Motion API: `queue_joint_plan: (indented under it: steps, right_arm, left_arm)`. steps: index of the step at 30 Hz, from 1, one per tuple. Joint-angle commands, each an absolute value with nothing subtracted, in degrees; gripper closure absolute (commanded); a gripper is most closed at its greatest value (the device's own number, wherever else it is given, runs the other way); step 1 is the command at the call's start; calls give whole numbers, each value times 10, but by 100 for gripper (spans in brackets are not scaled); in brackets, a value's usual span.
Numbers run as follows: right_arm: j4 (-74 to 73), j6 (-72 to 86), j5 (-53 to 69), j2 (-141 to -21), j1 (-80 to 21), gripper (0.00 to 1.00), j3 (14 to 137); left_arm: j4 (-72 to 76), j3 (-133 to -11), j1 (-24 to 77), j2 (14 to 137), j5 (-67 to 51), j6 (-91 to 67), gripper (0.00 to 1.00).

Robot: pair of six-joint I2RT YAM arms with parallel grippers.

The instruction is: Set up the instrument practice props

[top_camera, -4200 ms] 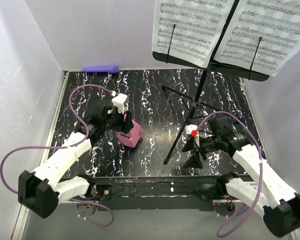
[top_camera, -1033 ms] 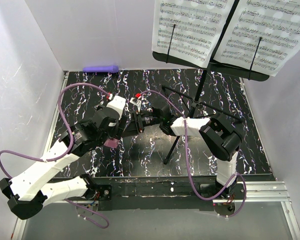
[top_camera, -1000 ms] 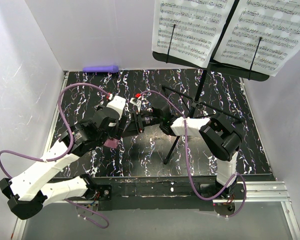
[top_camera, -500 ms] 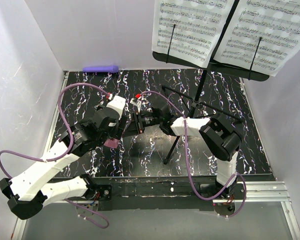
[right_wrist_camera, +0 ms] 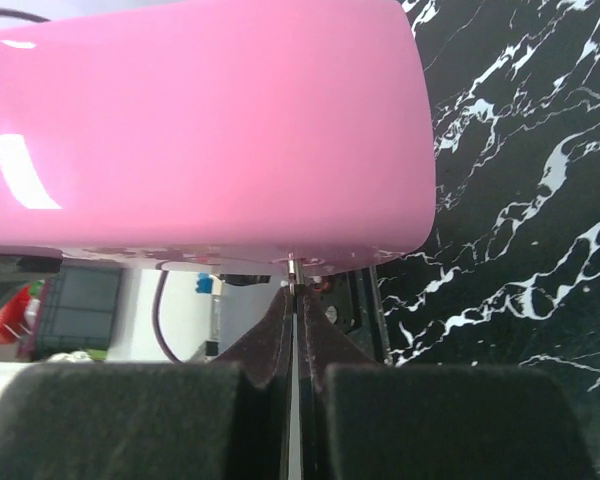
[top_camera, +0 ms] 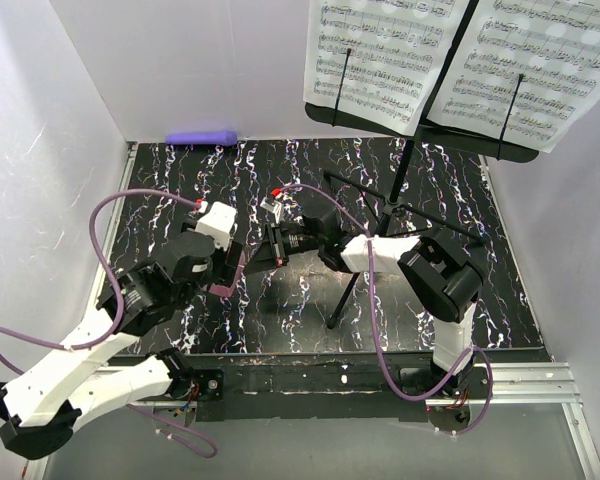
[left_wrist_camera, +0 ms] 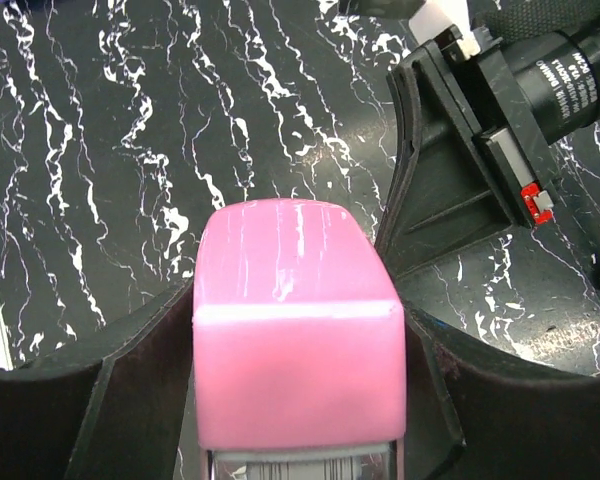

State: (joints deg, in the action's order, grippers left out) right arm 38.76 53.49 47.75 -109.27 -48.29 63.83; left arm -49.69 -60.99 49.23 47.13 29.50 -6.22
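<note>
The small pink metronome (left_wrist_camera: pixel 295 340) sits between the jaws of my left gripper (left_wrist_camera: pixel 298 310), which press on both its sides. In the top view only a sliver of the metronome (top_camera: pixel 222 287) shows under the left gripper (top_camera: pixel 230 266). My right gripper (right_wrist_camera: pixel 293 305) reaches in from the right and is shut on a thin metal rod (right_wrist_camera: pixel 293 272) that sticks out of the metronome (right_wrist_camera: pixel 200 130). The black music stand (top_camera: pixel 404 175) is upright at the back right. Two sheet-music pages (top_camera: pixel 380 55) (top_camera: pixel 540 60) rest on its desk.
A purple cylinder (top_camera: pixel 202 137) lies against the back wall at the left. The stand's tripod legs (top_camera: pixel 345 290) spread over the black marbled table (top_camera: pixel 180 190), close under the right arm (top_camera: pixel 380 250). White walls enclose the table on three sides.
The right gripper's jaws have closed onto the thin rod. The left arm has drawn back to the left a little, still holding the metronome, which earlier lay on the table.
</note>
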Motion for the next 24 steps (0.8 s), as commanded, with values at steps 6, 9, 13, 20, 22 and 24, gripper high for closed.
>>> queue_joint_plan:
  steps: [6, 9, 13, 20, 22, 24]
  right_arm:
    - [399, 751, 388, -1049, -490, 99, 602]
    - [415, 811, 360, -1040, -499, 99, 571]
    - [453, 894, 339, -1039, -511, 99, 553]
    - [511, 962, 298, -1048, -519, 99, 510]
    - [524, 976, 295, -1054, -521, 99, 509]
    - [530, 982, 300, -1059, -524, 99, 516]
  left_arm:
    - [-363, -538, 495, 367, 243, 29, 100]
    - [-334, -512, 495, 336, 235, 45, 100]
    - [-300, -474, 495, 295, 228, 52, 100]
    - [-222, -397, 495, 193, 220, 48, 100]
    - [-220, -388, 495, 180, 222, 42, 100]
    - [-223, -380, 495, 176, 225, 35, 100]
